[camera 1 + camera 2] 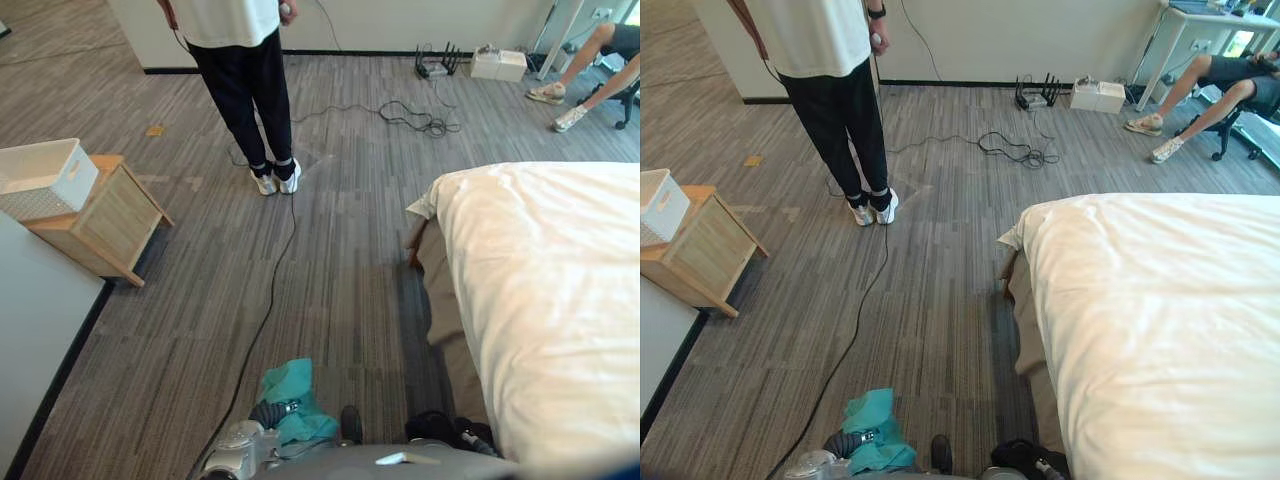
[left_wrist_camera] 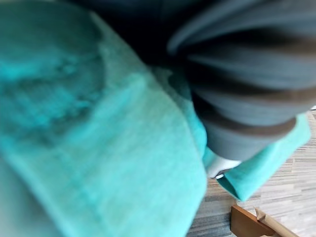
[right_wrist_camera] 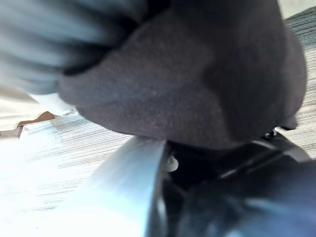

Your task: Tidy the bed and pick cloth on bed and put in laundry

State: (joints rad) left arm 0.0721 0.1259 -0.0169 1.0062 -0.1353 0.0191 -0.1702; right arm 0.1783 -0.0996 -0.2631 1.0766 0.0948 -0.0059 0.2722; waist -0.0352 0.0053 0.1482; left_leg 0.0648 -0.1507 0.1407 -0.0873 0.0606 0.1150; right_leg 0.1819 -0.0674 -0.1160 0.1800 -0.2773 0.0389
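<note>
Grey striped carpet (image 1: pixel 330 270) fills most of the head view and makes a wide free lane from 6 o'clock up to 12 o'clock. On the 3 o'clock side this lane is closed by the bed (image 1: pixel 540 300). Its long edge runs nearly along the 12–6 line, its corner is turned toward 11 o'clock, and a brown base (image 1: pixel 440 290) shows under the pale cover. At 9 o'clock stands a wooden nightstand (image 1: pixel 115 220) with a white basket (image 1: pixel 45 175) on top, and below it a white panel (image 1: pixel 40 310) narrows the floor. At 12 o'clock a standing person (image 1: pixel 245 90) is in the lane. A tangle of cables (image 1: pixel 410 115) lies on the carpet near 1 o'clock, small white boxes (image 1: pixel 498 64) are at the wall, and a seated person's legs (image 1: pixel 580 70) show at 2 o'clock. The teal cloth (image 1: pixel 298 395) is at 6 o'clock, crumpled over the left hand (image 1: pixel 272 412). Its long axis follows the 12–6 line, with the free end toward 12 o'clock. This hand grasps it. In the right wrist view a dark cloth (image 3: pixel 197 84) lies against the right hand (image 3: pixel 64 34), and the state of this hand I cannot tell.
</note>
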